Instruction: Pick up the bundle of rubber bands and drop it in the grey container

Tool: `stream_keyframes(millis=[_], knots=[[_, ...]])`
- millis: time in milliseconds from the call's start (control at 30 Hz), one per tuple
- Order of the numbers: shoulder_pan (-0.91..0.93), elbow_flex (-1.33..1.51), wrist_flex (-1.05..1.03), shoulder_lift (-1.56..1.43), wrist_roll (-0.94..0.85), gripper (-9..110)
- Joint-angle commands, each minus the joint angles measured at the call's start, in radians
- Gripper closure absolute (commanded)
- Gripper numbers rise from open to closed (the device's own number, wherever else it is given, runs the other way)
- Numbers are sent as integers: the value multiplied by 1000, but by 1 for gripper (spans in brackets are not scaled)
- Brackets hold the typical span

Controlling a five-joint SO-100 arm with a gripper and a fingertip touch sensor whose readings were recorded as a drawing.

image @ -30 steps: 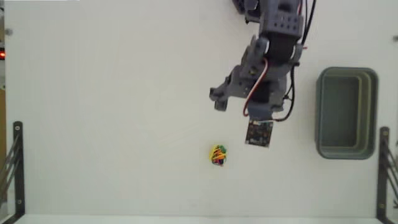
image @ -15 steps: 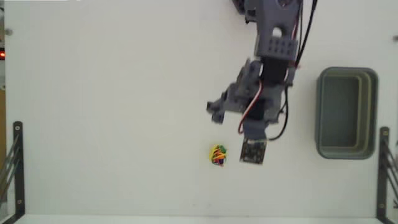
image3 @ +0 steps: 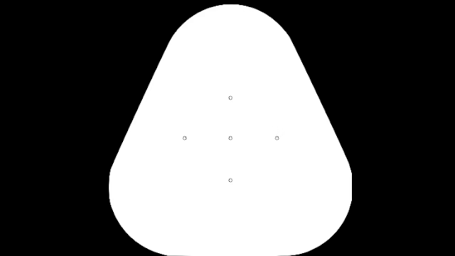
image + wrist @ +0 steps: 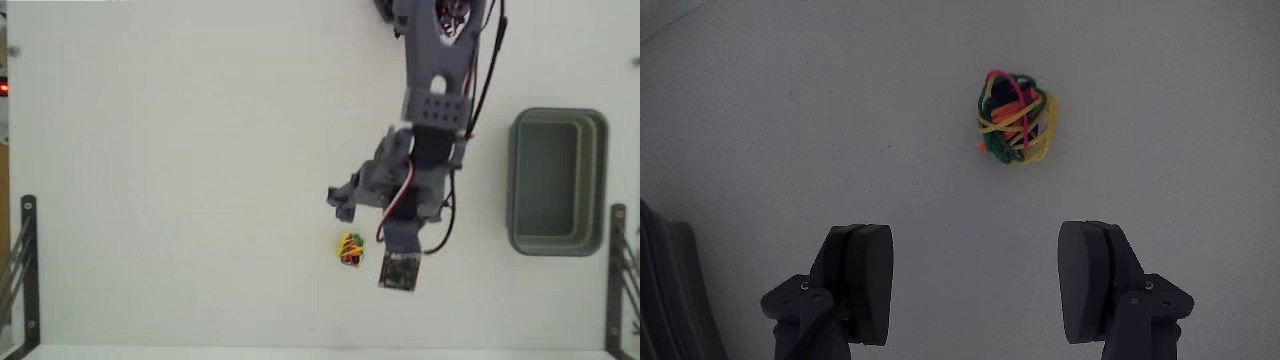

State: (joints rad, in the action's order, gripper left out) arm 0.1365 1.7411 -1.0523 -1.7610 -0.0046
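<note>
Wide-open claw [image 4: 975, 285] hanging over the table, nothing in it.

Two dark fingers [image 4: 865, 280] sitting at the bottom of the wrist view, spread well apart, with the tiny knotty clump of yellow, red, green and blue rubber bands [image 4: 1016, 117] lying loose on the white table [image 4: 770, 120] up past them, just right of centre. In the fixed view, same clump [image 4: 350, 249] low in the middle, just left of the arm's small dark circuit board [image 4: 398, 271]. Grey-green rectangular plastic tub [image 4: 556, 181] way off at the right edge.
</note>
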Motion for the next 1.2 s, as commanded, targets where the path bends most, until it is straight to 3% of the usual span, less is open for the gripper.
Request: stream_keyframes(millis=[0,1167], knots=[[4,-74,17,7,5,-9],[4,-434,17,368,5,-9]])
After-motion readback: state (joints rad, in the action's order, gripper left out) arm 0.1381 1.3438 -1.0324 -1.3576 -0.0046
